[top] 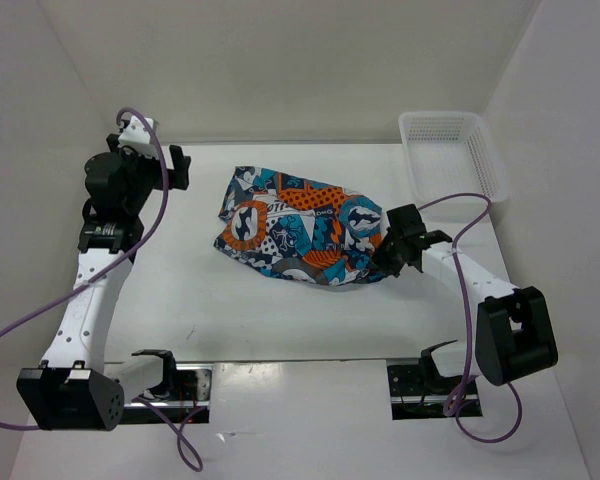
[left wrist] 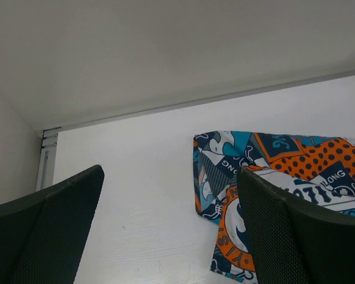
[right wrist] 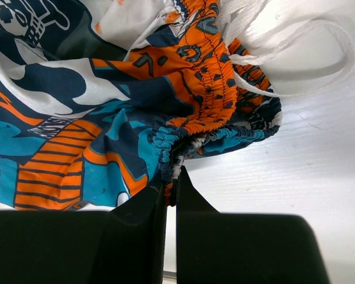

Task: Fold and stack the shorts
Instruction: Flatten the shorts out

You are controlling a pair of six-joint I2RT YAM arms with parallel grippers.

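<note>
The shorts, printed in orange, teal, white and black, lie spread out loosely at the middle of the white table. My right gripper is at their right edge, shut on the gathered elastic waistband. In the right wrist view the cloth sits pinched between the tips of that gripper, and the white drawstring trails loose on the table. My left gripper hovers open to the left of the shorts and holds nothing. In its own view the left gripper has the shorts beside its right finger.
A white plastic mesh basket stands at the back right corner of the table. White walls close in the back and both sides. Purple cables loop from both arms near the front edge.
</note>
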